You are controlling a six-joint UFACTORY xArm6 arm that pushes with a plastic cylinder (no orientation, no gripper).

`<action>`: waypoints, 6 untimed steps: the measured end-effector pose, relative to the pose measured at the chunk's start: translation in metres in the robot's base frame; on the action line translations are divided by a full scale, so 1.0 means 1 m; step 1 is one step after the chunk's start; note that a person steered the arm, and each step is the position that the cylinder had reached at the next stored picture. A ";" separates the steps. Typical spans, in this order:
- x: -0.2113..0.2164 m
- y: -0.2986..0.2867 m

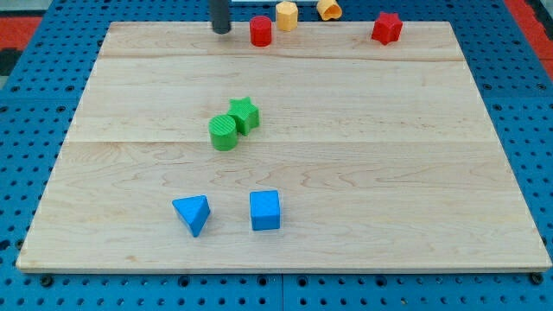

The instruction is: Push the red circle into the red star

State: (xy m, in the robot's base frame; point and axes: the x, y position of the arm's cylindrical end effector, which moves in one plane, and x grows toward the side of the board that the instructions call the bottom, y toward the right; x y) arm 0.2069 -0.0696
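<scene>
The red circle (261, 31), a short cylinder, stands near the board's top edge, left of centre. The red star (387, 28) sits at the top right, well apart from the circle. My tip (221, 29) is the lower end of a dark rod at the view's top, just left of the red circle with a small gap between them.
Two yellow-orange blocks lie between the red ones at the top edge: a hexagon-like one (286, 15) beside the circle and another (327, 9) further right. A green star (244, 113) touches a green circle (224, 132) mid-board. A blue triangle (193, 212) and blue cube (264, 210) lie lower.
</scene>
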 end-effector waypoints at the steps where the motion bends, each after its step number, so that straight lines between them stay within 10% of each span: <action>1: 0.027 0.106; 2: 0.031 0.163; 3: 0.012 0.076; 6: -0.003 0.193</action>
